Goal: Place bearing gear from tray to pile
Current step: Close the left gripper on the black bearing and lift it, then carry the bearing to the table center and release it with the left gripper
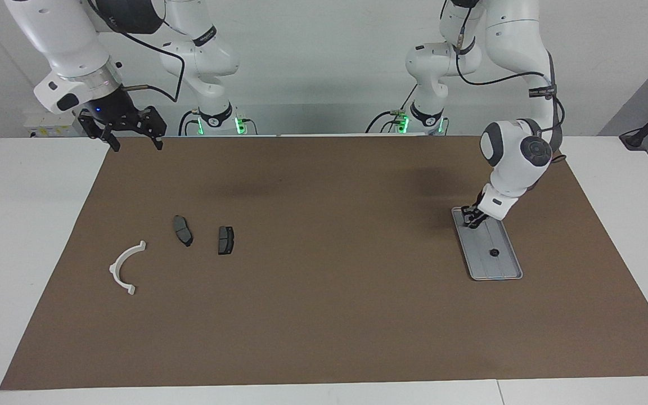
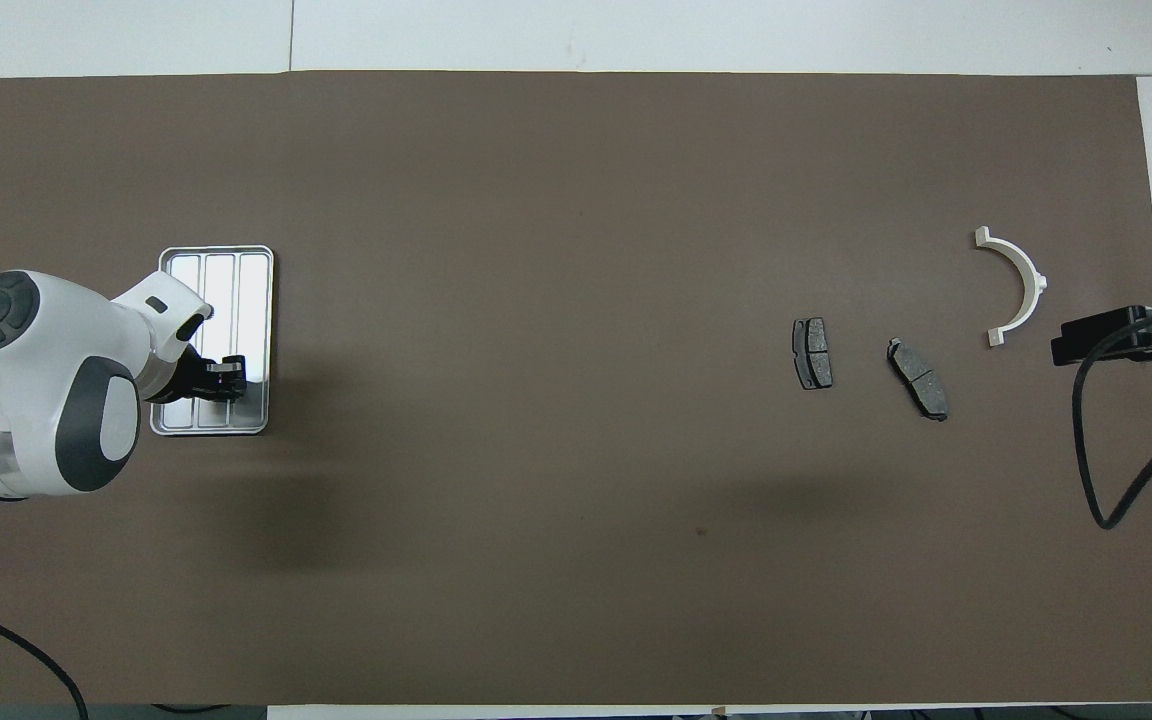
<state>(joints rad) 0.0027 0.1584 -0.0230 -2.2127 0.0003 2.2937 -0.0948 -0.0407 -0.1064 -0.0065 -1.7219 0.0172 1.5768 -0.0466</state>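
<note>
Locate the left gripper (image 1: 472, 218) low at the end of the tray (image 1: 507, 264) nearer the robots; treat its grip state as undetermined, with nothing visibly held. Find the bearing gear (image 1: 493, 252), a small dark round part, lying in the tray near the gripper, farther from the robots. Note the right gripper (image 1: 135, 140) released, waiting raised over the edge of the brown mat (image 1: 324, 315). Find the pile (image 1: 225, 240), white bracket (image 1: 127, 267) and brake pads (image 1: 183, 230), well apart toward the right arm's end. Judge pick-up, carry and placement all outstanding
</note>
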